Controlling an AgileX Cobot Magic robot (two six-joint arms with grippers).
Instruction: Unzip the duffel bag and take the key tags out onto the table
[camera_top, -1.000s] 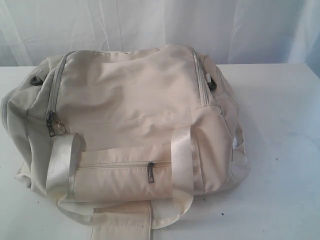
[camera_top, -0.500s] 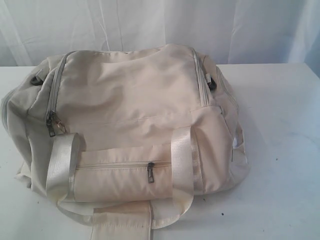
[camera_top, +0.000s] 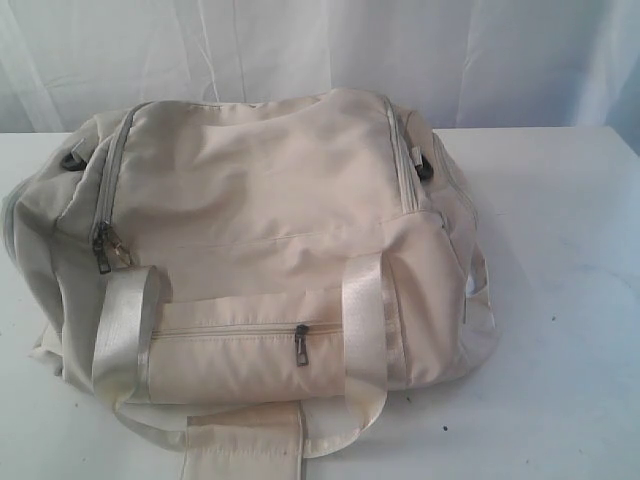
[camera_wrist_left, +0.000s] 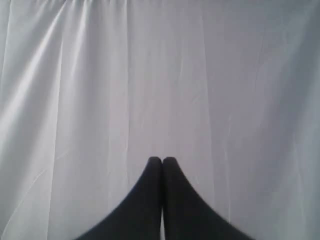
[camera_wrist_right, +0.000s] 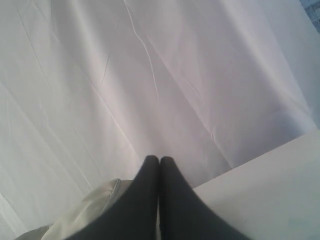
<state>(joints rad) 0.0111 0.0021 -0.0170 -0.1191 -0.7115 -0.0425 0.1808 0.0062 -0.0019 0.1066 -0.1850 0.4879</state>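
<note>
A cream duffel bag (camera_top: 260, 240) lies zipped shut on the white table (camera_top: 560, 300), its front pocket toward the camera. Dark zipper pulls sit at the bag's left end (camera_top: 103, 250) and on the front pocket (camera_top: 301, 345). Neither arm appears in the exterior view. My left gripper (camera_wrist_left: 161, 159) is shut with nothing in it and faces only white curtain. My right gripper (camera_wrist_right: 159, 158) is shut and empty too, raised over a corner of the duffel bag (camera_wrist_right: 95, 207) and the table (camera_wrist_right: 270, 195). The key tags are hidden.
A white curtain (camera_top: 320, 50) hangs behind the table. Pale webbing handles (camera_top: 365, 330) drape over the bag's front, and a strap end (camera_top: 245, 450) reaches the table's near edge. Bare tabletop lies to the right of the bag.
</note>
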